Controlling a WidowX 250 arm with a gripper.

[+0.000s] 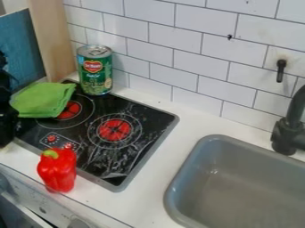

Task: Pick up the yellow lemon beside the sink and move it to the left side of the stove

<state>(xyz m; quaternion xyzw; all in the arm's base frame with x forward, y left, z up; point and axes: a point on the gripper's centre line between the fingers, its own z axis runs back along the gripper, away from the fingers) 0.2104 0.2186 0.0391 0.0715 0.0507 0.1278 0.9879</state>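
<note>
At the left edge, part of the black gripper (7, 118) shows low over the counter, beside a folded green cloth (43, 99). The cloth lies on the back left part of the black stove top (128, 153), partly over a red burner ring. A green can (95, 73) with a silver lid stands upright at the stove's back corner, near the tiled wall. A red bell pepper (58, 171) with a green stem stands at the stove's front left edge. I cannot tell whether the gripper touches the cloth.
A grey sink (238, 187) is set into the white counter (158, 162) at the right, with a black faucet (289, 133) behind it. White tiles (173, 40) line the back. A wooden panel (52, 40) and a blue board (22, 49) stand at the upper left.
</note>
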